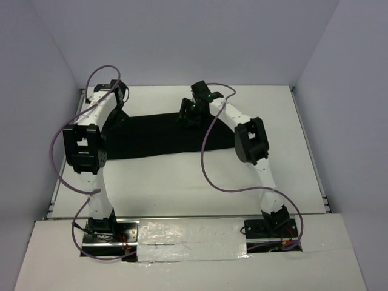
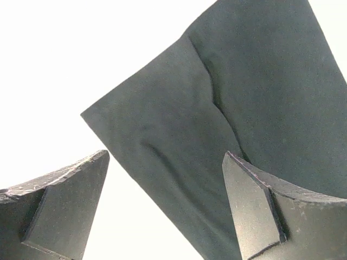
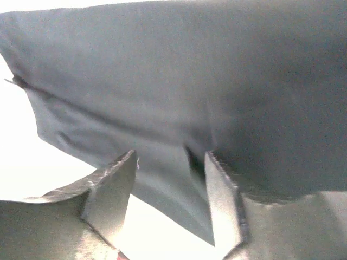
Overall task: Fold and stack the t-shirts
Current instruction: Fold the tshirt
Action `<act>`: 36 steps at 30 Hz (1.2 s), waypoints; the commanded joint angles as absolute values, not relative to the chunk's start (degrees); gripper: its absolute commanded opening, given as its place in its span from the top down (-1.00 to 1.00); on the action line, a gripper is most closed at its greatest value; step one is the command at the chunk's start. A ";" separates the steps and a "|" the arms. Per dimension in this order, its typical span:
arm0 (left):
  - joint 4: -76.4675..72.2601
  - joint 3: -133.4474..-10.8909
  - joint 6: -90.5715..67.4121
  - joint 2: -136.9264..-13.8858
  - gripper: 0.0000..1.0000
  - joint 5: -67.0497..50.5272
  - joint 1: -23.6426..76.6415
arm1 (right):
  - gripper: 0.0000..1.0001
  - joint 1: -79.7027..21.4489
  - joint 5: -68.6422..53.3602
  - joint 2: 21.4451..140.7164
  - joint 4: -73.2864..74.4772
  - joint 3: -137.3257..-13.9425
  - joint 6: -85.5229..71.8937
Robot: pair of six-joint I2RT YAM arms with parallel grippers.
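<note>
I see the black t-shirt (image 1: 157,136) lying flat as a wide band across the far middle of the white counter (image 1: 182,188). My left tool (image 2: 165,160) hangs wide open over its left end. My right tool (image 3: 171,157) sits at the shirt's far edge, fingers parted, gripping nothing.

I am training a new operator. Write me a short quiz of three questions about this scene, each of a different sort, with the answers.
1. True or false: the black t-shirt lies on the table as a long strip.
2. Multiple choice: the left gripper is A) shut on the cloth, B) open near a corner of the t-shirt, C) out of view.
3. Fill in: the fingers of the right gripper stand ____, with black cloth visible through the gap.

Key: 1 true; 2 B; 3 open.
</note>
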State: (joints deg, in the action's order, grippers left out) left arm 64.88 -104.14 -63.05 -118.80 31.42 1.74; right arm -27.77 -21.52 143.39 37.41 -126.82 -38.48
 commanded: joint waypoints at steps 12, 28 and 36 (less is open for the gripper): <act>56.78 -93.69 -54.85 -120.58 -0.97 21.27 -6.24 | -0.37 -16.71 -2.28 102.30 40.61 -83.34 -35.69; 54.84 -78.67 -57.03 -115.85 0.34 13.98 1.74 | -0.33 -12.57 0.44 128.56 48.59 -103.94 -37.54; 53.26 -73.39 -60.20 -111.27 0.27 2.03 19.49 | -0.35 -12.39 -14.79 147.93 55.92 -141.34 -25.06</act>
State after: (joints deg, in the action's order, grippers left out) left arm 52.60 -75.35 -57.43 -110.48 13.78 11.66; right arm -12.47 -4.95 147.30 54.04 -137.47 -30.63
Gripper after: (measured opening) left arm 0.356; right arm 0.670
